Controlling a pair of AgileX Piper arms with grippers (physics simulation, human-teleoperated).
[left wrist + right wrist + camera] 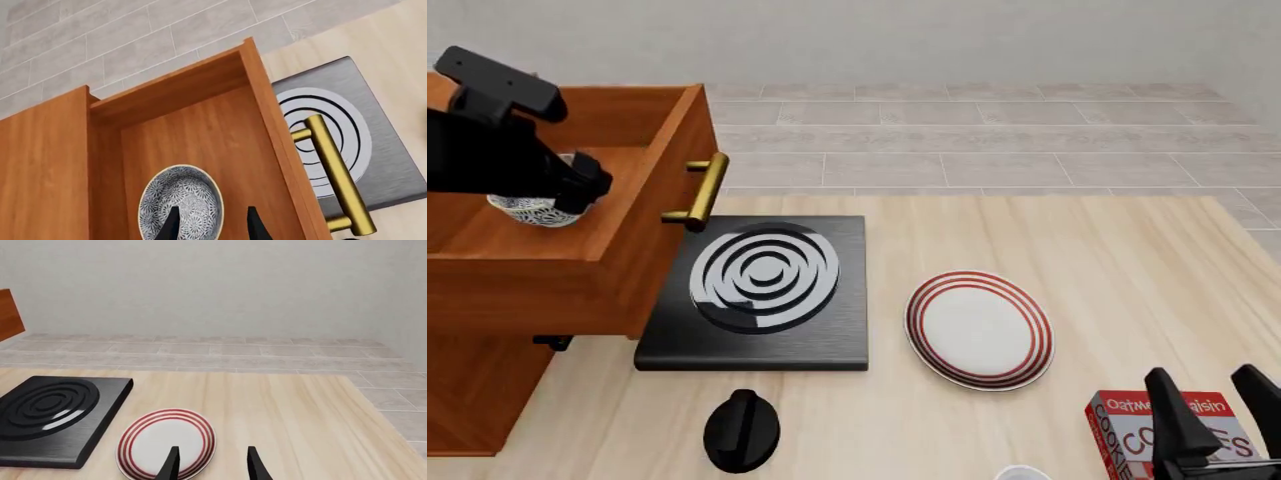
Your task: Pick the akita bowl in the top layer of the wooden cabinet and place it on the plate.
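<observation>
The akita bowl (181, 201) is small, round and deep, with a busy grey pattern all over and a pale rim. It sits on the floor of the top layer (200, 130), which is pulled out from the wooden cabinet (481, 380). The top layer is an open box of smooth reddish-brown wood with a shiny brass bar handle (337, 175) on its front. The left tool (211, 222) hangs right over the bowl with its two black fingers a little way apart. One finger is over the inside of the bowl and the other is just outside the rim. I cannot tell if they touch the bowl, and the tool holds nothing. In the front view the black left arm hides part of the bowl. The plate (980, 329) lies flat on the pale wooden bench (1121, 260), well apart from the bowl. It is round and white with thin red rings near its edge. Between the cabinet and the plate lies a black square stove slab (761, 294) with silver rings on top. A black knob (742, 430) sits on the bench near the slab. The right tool (211, 462) waits near the plate, its fingers a little apart and empty, just above a red cookie box (1154, 430).
</observation>
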